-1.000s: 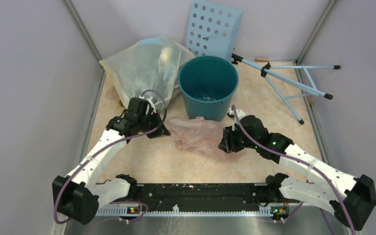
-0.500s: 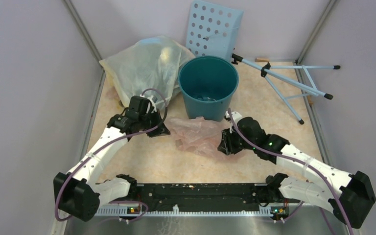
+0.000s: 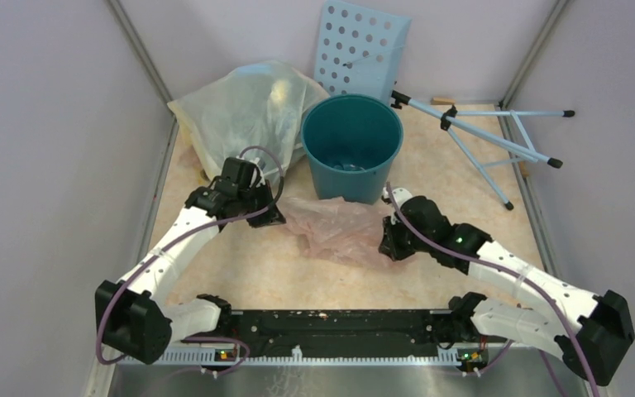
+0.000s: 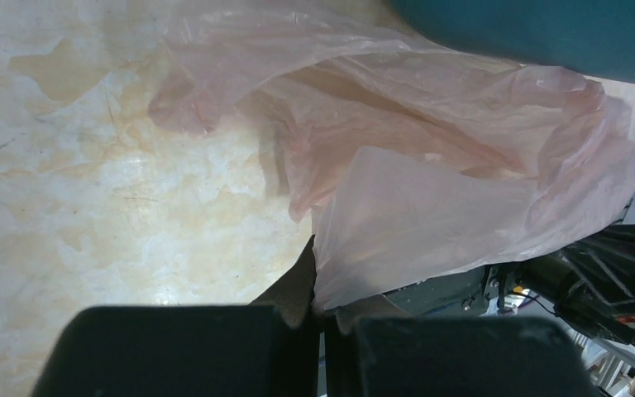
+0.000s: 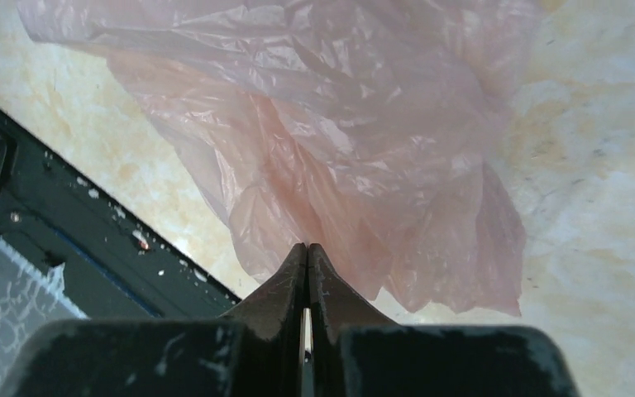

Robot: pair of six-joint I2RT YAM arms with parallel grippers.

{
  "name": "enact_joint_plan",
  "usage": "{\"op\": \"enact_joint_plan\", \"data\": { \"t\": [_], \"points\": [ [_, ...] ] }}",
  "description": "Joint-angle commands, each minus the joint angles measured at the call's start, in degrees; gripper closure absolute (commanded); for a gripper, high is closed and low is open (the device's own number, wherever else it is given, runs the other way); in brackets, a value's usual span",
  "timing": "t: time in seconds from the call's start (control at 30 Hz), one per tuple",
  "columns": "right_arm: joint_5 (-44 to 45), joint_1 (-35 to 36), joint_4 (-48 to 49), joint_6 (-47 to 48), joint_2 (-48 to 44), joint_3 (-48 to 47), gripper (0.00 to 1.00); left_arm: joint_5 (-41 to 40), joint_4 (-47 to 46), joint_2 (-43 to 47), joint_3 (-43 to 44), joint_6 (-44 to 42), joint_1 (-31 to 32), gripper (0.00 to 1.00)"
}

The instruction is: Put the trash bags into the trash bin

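Note:
The pale-pink trash bag (image 3: 339, 227) lies crumpled on the table just in front of the teal trash bin (image 3: 351, 149), which stands upright and open. My left gripper (image 3: 274, 217) is at the bag's left edge, shut on a fold of it (image 4: 430, 165). The bin's wall (image 4: 546, 33) shows at the top of the left wrist view. My right gripper (image 3: 389, 244) is at the bag's right edge, its jaws closed on the film (image 5: 339, 124). In the wrist views the left gripper (image 4: 324, 310) and the right gripper (image 5: 307, 246) both pinch plastic at their tips.
A large yellowish-clear sack (image 3: 248, 112) bulges left of the bin. A light-blue perforated panel (image 3: 364, 50) leans on the back wall. A tripod (image 3: 479, 136) lies at the back right. A black rail (image 3: 339, 322) runs along the near edge. Grey walls close both sides.
My right gripper has closed on the bag's edge. My left gripper has edged forward a little. The bag is spread about as wide as before between them.

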State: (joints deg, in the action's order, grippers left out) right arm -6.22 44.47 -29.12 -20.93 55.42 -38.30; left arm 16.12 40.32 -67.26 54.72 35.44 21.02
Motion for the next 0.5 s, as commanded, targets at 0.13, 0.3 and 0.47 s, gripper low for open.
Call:
{"op": "enact_joint_plan", "data": {
  "t": [0.13,0.3,0.47],
  "points": [
    [20.0,-1.9,-6.4,-3.5,-13.6,-9.3,1.00,-6.1,7.6,-0.1,4.3,-4.5,-1.5,1.00],
    [27.4,-7.7,-10.6,-6.4,-14.5,-15.9,1.00,-9.3,13.2,-0.2,4.6,-7.3,-1.8,1.00],
    [33.4,-8.8,-9.2,-6.4,-16.0,-18.0,1.00,-9.4,15.7,0.4,5.2,-7.9,-2.5,1.00]
  ]
}}
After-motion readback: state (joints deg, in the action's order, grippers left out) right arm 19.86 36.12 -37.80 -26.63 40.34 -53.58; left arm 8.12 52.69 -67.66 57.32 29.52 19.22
